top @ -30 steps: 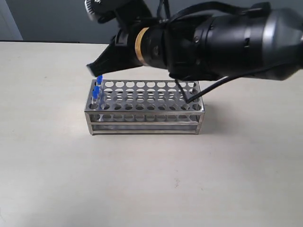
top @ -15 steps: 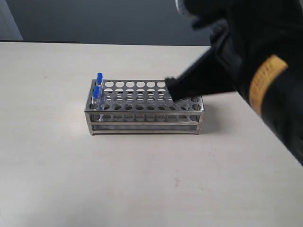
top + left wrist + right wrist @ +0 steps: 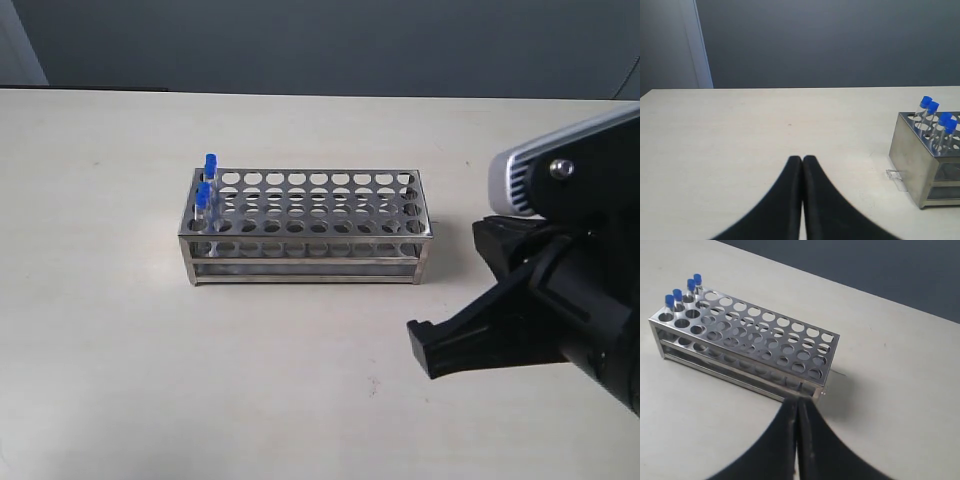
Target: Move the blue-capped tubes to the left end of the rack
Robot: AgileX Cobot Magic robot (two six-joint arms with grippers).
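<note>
Right gripper (image 3: pixel 797 402): fingers pressed together, nothing between them. It hangs above the table (image 3: pixel 150 380), off the right-hand front corner of the rack (image 3: pixel 300 238), apart from it

Left gripper (image 3: pixel 802 159): fingers likewise pressed flat together, empty. It sits low over bare table beyond the rack's left short end; this arm is out of the exterior view

The rack's long axis runs left to right in the exterior view. The blue-capped tubes (image 3: pixel 677 293) stand upright in the end column at its left end, four caps, one per row, as both wrist views show; the exterior view resolves only two caps clearly

Key relation: the rack's whole length lies between the right gripper and the tubes, while the left gripper faces the very end that holds them. Left arm judged nearer, should any tube need touching

Contents: every other hole in the top plate looks empty; no tube seen elsewhere in the rack or on the table

Judgement: transfer looks complete, with both hands clear of the rack
</note>
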